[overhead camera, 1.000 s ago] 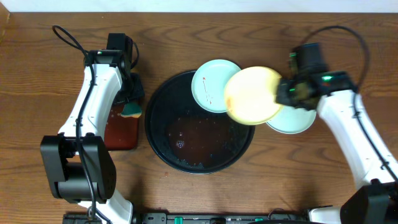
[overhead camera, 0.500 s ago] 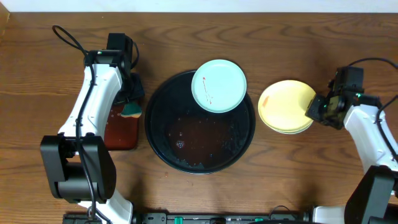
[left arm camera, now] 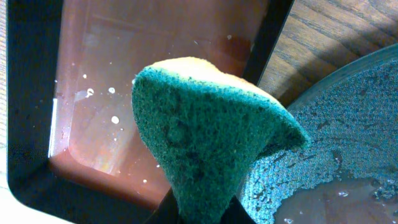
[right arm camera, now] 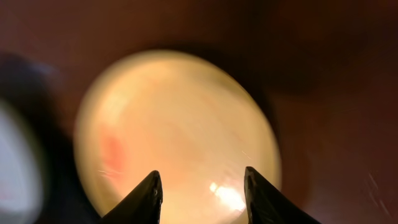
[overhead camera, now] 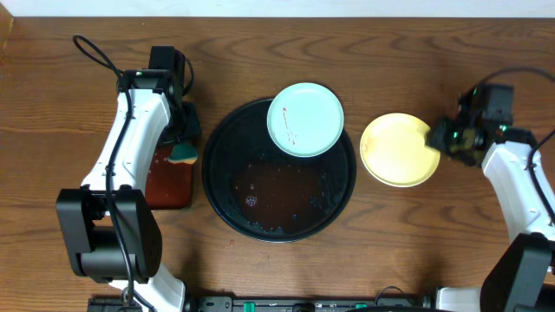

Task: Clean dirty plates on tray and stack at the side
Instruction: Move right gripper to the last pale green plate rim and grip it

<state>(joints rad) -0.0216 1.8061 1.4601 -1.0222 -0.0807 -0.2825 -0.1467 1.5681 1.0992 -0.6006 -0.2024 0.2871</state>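
Note:
The black round tray (overhead camera: 227, 198) sits mid-table with brownish water in it. A pale mint plate (overhead camera: 305, 119) with a small red smear rests on its far rim. The pale yellow plate (overhead camera: 395, 152) lies on the table to the right of the tray; the second mint plate does not show. My right gripper (overhead camera: 438, 139) is open at the yellow plate's right edge, and in the right wrist view its fingers (right arm camera: 202, 177) stand apart above the plate (right arm camera: 180, 118). My left gripper (overhead camera: 177, 137) is shut on a green-and-yellow sponge (left arm camera: 205, 130) between the two trays.
A small rectangular dark tray (overhead camera: 169, 182) with reddish water lies left of the round tray; it also shows in the left wrist view (left arm camera: 124, 93). The round tray's wet rim (left arm camera: 348, 124) is right beside the sponge.
My right gripper carried the yellow plate rightward off the tray, set it down on the mint plate lying there, let go and drew back a little. The left arm has not moved.

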